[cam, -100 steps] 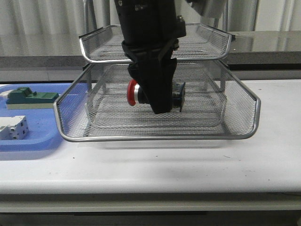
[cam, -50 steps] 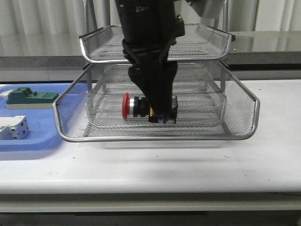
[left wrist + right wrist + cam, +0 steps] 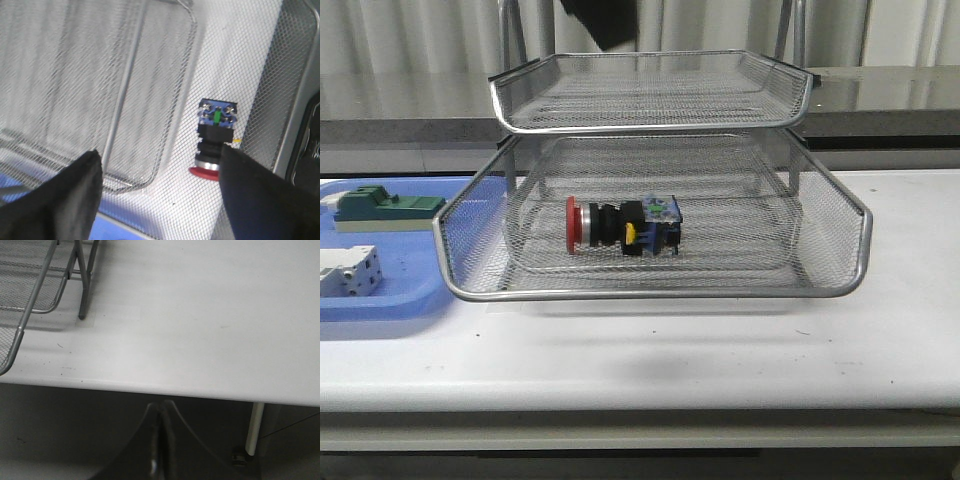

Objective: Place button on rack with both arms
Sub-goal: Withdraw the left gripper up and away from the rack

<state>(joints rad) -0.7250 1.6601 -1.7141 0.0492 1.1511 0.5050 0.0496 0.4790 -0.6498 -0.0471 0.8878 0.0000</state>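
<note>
Your left gripper hangs spread and empty above the button, which lies on its side in the rack, lower tier. Your right gripper is clenched, right of the rack. Risk: descending again could nudge the button.

small push-button: red mushroom head, silver collar, black body, blue rear block, yellow and green bits | two-tier wire-mesh metal rack: silver, fine grid pattern, chrome rims | flat plastic tray at 9 o'clock: blue | block: green over cream | terminal block: white | tabletop: plain white | left fingers: black
</note>
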